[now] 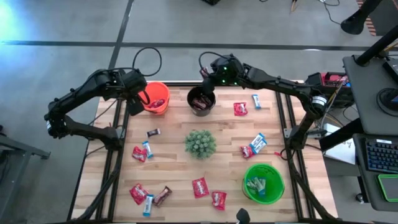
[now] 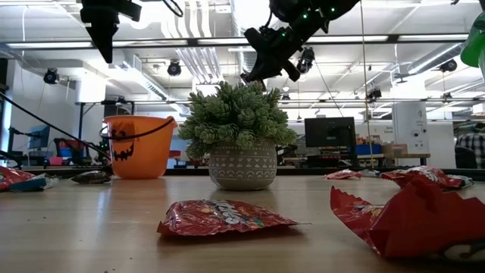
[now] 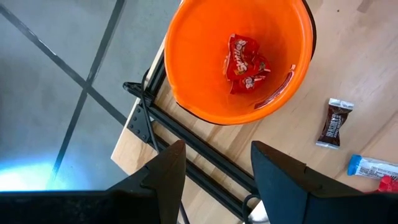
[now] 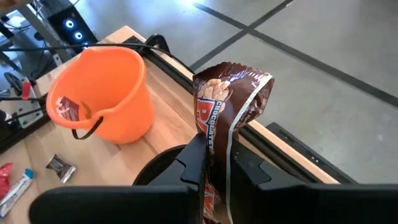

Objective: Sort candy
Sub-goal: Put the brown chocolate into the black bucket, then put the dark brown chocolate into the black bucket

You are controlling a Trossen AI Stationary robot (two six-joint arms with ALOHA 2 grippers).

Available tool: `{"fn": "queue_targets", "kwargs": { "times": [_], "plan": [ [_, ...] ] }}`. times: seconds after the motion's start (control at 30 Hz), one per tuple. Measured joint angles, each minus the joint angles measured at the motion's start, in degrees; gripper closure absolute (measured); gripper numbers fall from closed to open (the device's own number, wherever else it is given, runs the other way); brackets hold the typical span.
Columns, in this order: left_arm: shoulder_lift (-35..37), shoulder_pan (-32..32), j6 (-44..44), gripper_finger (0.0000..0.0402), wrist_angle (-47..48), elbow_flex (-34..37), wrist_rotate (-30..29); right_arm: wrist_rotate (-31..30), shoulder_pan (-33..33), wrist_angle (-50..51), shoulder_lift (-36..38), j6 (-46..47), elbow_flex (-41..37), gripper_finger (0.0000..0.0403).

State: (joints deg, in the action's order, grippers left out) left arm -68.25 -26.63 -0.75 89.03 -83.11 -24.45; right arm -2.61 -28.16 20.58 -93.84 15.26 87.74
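Currently, right gripper (image 4: 214,163) grasps a brown candy (image 4: 229,102) above the black bucket (image 1: 201,100); left gripper (image 3: 214,171) (fingers released) hovers over the orange bucket (image 3: 193,68).

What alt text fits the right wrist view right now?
The right gripper is shut on a dark brown candy wrapper, standing upright above the black bucket. Beside it an orange bucket sits on the wooden table.

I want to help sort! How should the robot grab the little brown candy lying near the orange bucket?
Come straight down on the brown candy: it lies flat on the table, apart from the orange bucket. Close the fingers across its narrow width, mid-length; the crimped ends are flimsy.
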Motion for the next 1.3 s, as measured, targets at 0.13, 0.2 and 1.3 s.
{"fn": "queue_targets", "kwargs": {
  "times": [0.13, 0.2, 1.3],
  "plan": [
    [0.0, 0.0, 0.0, 0.0238, 0.0, 0.0, 0.0, 0.0, 0.0, -0.1, 0.0, 0.2, 0.0, 0.0369],
    [0.0, 0.0, 0.0, 0.0238, 0.0, 0.0, 0.0, 0.0, 0.0, -0.1, 0.0, 0.2, 0.0, 0.0369],
    [0.0, 0.0, -0.5, 0.0238, 0.0, 0.0, 0.0, 12.8, -0.4, 3.3, -1.2, 4.6, 0.0, 0.0225]
  ]
}}
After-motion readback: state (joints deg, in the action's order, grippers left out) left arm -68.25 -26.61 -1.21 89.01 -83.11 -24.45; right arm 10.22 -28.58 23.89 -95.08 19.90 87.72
